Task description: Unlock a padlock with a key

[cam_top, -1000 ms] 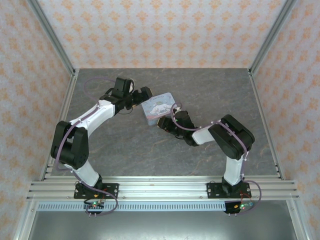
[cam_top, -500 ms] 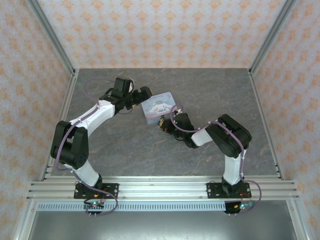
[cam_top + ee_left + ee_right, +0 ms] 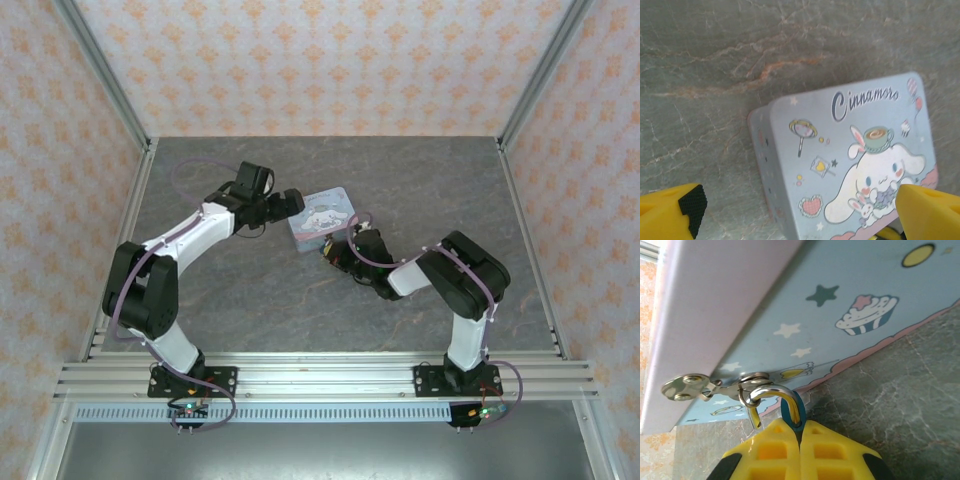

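Right gripper point(image 3: 800, 427) pinched shut on the padlock point(image 3: 790, 414) at the latch point(image 3: 687, 387) of the tin box point(image 3: 850, 285).
Padlock hangs by its steel shackle point(image 3: 771, 391) from the latch on the box wall, just above the counter point(image 3: 900, 390); only a teal edge shows between the fingertips. Judged small, light, hard and slick, free to swing, so best held flat across the body with the keyhole left clear. Thin yellow sliver point(image 3: 754, 417) beside the shackle may be the key; cannot tell. Left gripper point(image 3: 800, 215) spread wide over the box lid.
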`<state>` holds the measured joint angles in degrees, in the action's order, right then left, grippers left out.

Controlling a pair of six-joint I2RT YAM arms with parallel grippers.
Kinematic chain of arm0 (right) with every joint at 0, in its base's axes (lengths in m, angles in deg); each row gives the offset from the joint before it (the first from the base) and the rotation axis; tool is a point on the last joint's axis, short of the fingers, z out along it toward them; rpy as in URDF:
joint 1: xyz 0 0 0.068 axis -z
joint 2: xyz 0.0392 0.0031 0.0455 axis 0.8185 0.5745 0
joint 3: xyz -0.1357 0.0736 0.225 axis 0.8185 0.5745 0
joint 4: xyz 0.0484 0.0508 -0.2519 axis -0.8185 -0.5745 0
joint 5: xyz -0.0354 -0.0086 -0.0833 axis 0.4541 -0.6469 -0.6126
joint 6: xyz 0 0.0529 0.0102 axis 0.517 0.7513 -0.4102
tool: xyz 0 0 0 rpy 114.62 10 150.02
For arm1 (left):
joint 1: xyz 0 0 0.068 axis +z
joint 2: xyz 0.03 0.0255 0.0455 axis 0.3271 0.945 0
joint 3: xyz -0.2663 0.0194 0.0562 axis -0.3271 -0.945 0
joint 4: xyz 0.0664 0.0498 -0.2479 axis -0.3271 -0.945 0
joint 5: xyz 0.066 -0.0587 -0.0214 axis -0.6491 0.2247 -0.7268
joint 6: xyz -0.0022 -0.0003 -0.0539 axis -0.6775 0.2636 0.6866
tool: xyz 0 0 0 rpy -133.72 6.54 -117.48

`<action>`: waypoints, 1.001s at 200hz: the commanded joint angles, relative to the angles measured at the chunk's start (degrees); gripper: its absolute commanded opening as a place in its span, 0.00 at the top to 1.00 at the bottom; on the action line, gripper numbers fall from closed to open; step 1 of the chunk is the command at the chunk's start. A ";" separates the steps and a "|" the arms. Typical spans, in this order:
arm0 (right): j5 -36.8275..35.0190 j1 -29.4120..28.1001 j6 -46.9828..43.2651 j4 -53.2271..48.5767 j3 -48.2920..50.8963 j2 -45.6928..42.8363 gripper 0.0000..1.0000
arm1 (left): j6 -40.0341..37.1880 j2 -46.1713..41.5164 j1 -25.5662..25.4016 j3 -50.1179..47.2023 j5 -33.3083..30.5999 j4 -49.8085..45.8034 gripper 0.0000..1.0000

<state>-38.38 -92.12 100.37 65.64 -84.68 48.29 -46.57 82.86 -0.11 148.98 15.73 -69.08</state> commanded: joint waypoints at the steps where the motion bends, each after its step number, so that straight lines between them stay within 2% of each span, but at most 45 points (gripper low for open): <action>1: -1.90 1.02 2.74 -3.65 2.52 -0.44 1.00 | -4.44 0.85 -2.29 -0.61 -6.41 -4.50 0.03; 51: -2.10 1.77 6.02 -1.81 4.15 -0.96 1.00 | -5.15 2.40 -5.86 -1.91 -10.61 -4.69 0.03; 115: -1.99 2.47 9.11 0.00 5.17 -0.62 1.00 | -6.29 4.51 -7.16 -2.88 -14.68 -5.85 0.04; 200: -2.51 3.92 16.33 5.21 6.36 0.42 1.00 | -5.59 6.84 -7.25 -3.69 -15.10 -5.92 0.05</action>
<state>-37.92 -89.74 112.90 72.43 -79.82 47.33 -51.11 86.53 -7.54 146.86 4.78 -71.48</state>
